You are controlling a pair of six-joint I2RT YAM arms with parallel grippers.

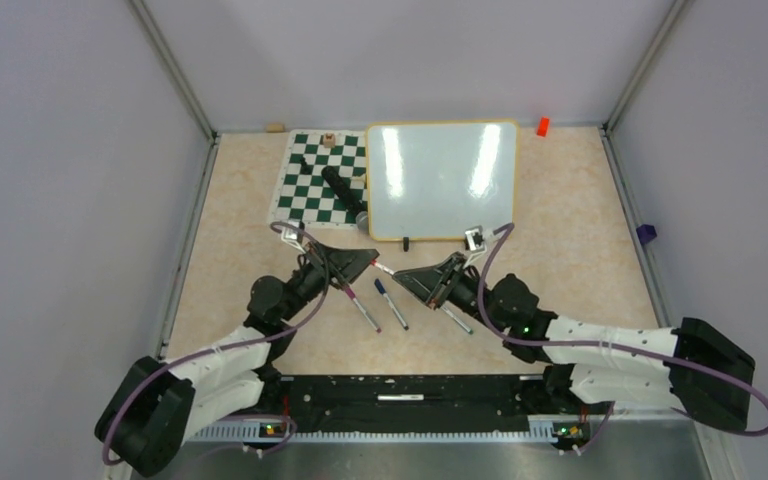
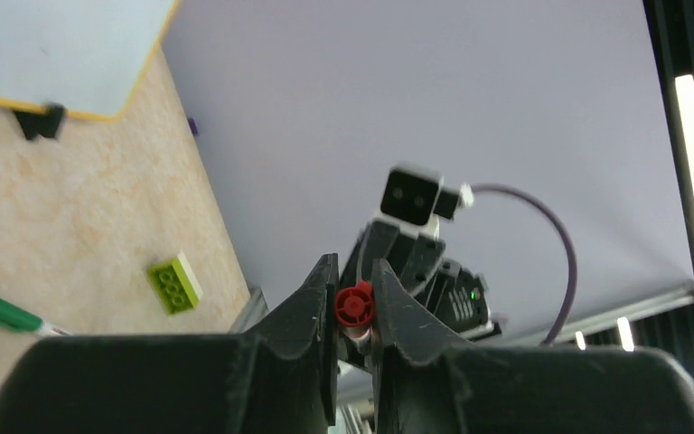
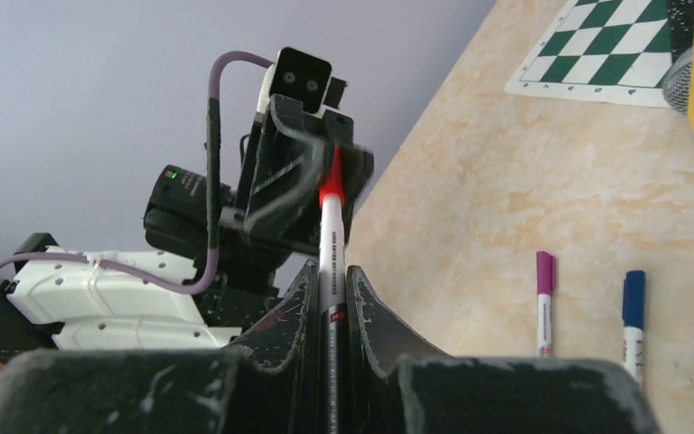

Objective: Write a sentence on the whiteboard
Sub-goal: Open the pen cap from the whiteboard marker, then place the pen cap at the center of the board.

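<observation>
The whiteboard (image 1: 440,180) lies flat at the back centre, glossy white with a yellow rim, and no sentence shows on it. In front of it my two grippers meet tip to tip above the table. A red-capped white marker (image 3: 330,226) spans between them. My right gripper (image 3: 330,280) is shut on the marker's barrel. My left gripper (image 2: 354,303) is shut on its red cap (image 2: 354,307), which I see end-on between the fingers. From above, the left gripper (image 1: 368,262) and the right gripper (image 1: 402,274) sit just short of the board's near edge.
A green-and-white chess mat (image 1: 305,185) with a black object (image 1: 343,190) lies left of the board. A purple marker (image 3: 544,298) and a blue marker (image 3: 633,312) lie on the table near me. A green brick (image 2: 174,283) and a green marker (image 2: 9,315) lie under the right arm. An orange block (image 1: 542,126) sits at the back.
</observation>
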